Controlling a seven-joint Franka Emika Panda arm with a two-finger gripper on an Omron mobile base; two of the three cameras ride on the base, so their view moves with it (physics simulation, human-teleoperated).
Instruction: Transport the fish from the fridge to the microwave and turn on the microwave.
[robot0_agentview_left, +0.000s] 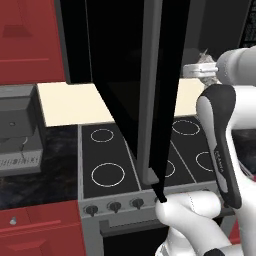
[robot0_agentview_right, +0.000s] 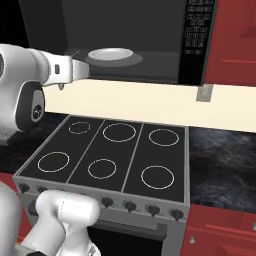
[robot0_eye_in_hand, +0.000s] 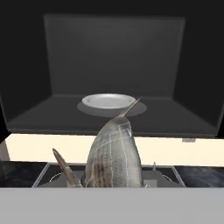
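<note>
Fish (robot0_eye_in_hand: 114, 155) is sitting clamped in my gripper (robot0_eye_in_hand: 109, 183); I'm aiming it level toward the plate (robot0_eye_in_hand: 108, 100) inside the microwave (robot0_eye_in_hand: 52, 65), clearing the sill.

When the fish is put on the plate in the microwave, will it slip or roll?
The fish looks rounded and smooth, so it may slide. The plate is shallow with a low rim, so it probably stops little. The tapered tail suggests it could tip sideways.

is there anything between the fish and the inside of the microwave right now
Nothing visible. The microwave door is swung open, and the fish in the hand faces straight into the cavity, where a plate sits on the floor.
</note>
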